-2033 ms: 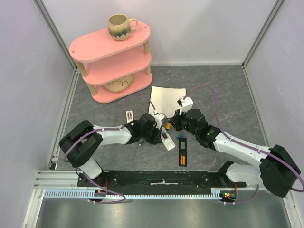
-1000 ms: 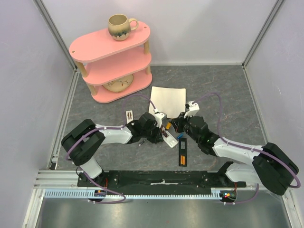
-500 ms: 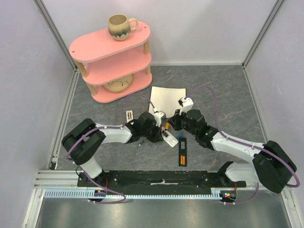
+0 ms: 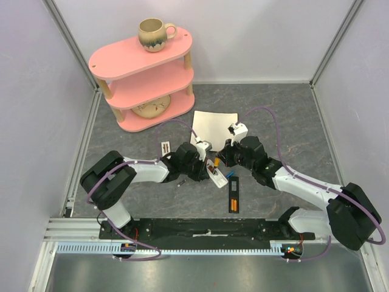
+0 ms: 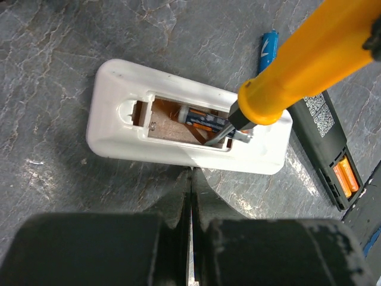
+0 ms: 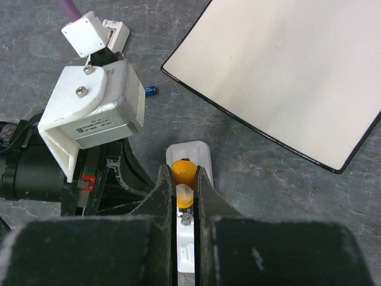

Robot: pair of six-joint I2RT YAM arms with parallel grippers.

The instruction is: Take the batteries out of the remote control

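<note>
A white remote point(image 5: 184, 128) lies face down on the grey mat with its battery bay open; one blue-and-orange battery point(image 5: 202, 120) sits in the bay. My right gripper point(image 6: 185, 186) is shut on an orange-handled screwdriver point(image 5: 309, 56) whose metal tip is in the bay against that battery. My left gripper point(image 5: 191, 179) is shut and empty, its tips pressed against the remote's long side. A loose blue battery point(image 5: 269, 49) lies on the mat beyond the remote. A black remote point(image 4: 234, 194) with orange batteries in its open bay lies to the right. The white remote also shows in the top view point(image 4: 214, 176).
A white sheet point(image 4: 214, 128) lies behind the remotes. A small white thing point(image 4: 165, 148) lies behind the left arm. A pink three-tier shelf point(image 4: 143, 79) with a mug point(image 4: 153, 33) on top stands at the back left.
My right gripper has shifted slightly over the white remote with the screwdriver, dipping and coming back. My left gripper has stayed against the remote.
</note>
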